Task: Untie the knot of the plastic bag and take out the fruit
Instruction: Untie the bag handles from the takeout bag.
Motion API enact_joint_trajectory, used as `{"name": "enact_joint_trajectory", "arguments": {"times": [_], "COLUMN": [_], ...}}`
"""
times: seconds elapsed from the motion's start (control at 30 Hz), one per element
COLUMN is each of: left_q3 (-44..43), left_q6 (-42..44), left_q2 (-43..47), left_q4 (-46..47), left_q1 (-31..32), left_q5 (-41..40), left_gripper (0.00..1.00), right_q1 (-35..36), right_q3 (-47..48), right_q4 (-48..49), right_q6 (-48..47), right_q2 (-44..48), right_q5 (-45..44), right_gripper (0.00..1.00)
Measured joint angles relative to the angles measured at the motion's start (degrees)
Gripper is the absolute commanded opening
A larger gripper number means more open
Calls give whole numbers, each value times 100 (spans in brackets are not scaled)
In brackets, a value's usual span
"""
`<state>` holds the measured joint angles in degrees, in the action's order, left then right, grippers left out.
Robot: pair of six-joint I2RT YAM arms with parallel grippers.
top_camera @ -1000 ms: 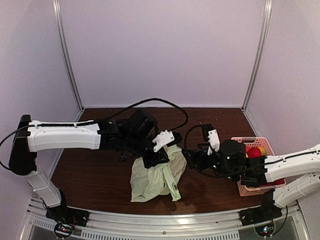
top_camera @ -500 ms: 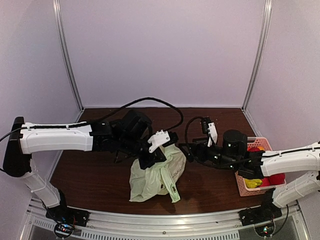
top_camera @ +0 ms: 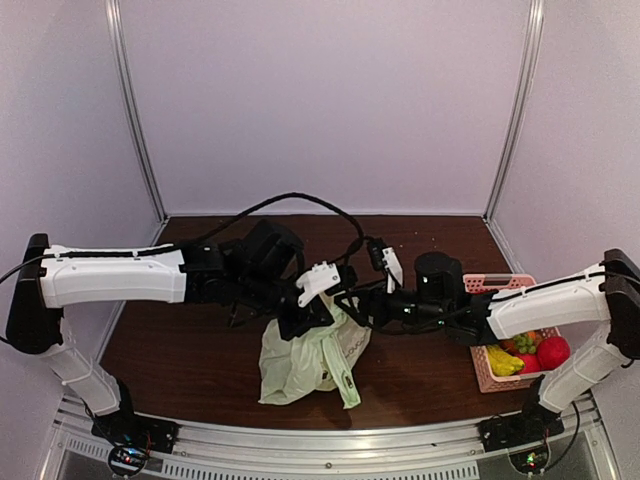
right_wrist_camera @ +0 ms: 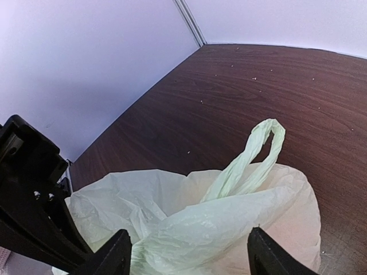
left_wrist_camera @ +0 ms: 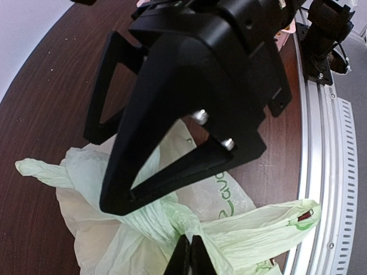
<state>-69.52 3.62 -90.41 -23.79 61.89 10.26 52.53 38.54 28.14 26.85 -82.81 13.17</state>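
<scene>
The pale green plastic bag (top_camera: 305,365) lies crumpled at the table's front centre. My left gripper (left_wrist_camera: 190,255) is shut on a bunched fold of the plastic bag (left_wrist_camera: 229,195) near its mouth, and in the top view the left gripper (top_camera: 306,322) sits on the bag's upper edge. My right gripper (right_wrist_camera: 190,255) is open, its fingers straddling the bag's raised rim (right_wrist_camera: 212,223) without pinching it. One handle loop (right_wrist_camera: 259,150) stands free. No knot shows. Yellow fruit (top_camera: 503,362) lies in the pink basket; none shows inside the bag.
The pink slatted basket (top_camera: 487,377) stands at the right front with red round fruits (top_camera: 551,351) in it. Both arms meet over the bag, the right gripper (top_camera: 347,303) close beside the left one. A black cable (top_camera: 300,200) arcs above the left arm. The metal rail (left_wrist_camera: 321,189) edges the table's front.
My right arm has moved a little left from just right of the bag to its rim, uncovering the basket. My left gripper has closed on the bag's fold and stayed in place.
</scene>
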Motion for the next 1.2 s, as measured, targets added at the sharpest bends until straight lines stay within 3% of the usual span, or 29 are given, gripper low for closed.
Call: {"name": "enact_joint_trajectory", "arguments": {"times": [0.2,0.33,0.43,0.73,1.2], "left_q3": [28,31,31,31,31], "left_q6": [-2,-2,-2,-7,-101], "left_q2": [0,0,0,0,7], "left_q4": [-2,7,17,24,190], "left_q1": [0,0,0,-4,-227], "left_q5": [-2,-48,-109,-275,-433], "left_gripper": [0,0,0,0,0], "right_q1": [101,129,153,199,225], "right_q3": [61,52,0,-302,-529], "right_q4": [42,151,256,365,44], "right_q6": [44,118,188,195,369], "right_q2": [-221,-229,-221,33,629], "right_q5": [52,35,-13,-361,-1812], "right_gripper": [38,11,0,0,0]}}
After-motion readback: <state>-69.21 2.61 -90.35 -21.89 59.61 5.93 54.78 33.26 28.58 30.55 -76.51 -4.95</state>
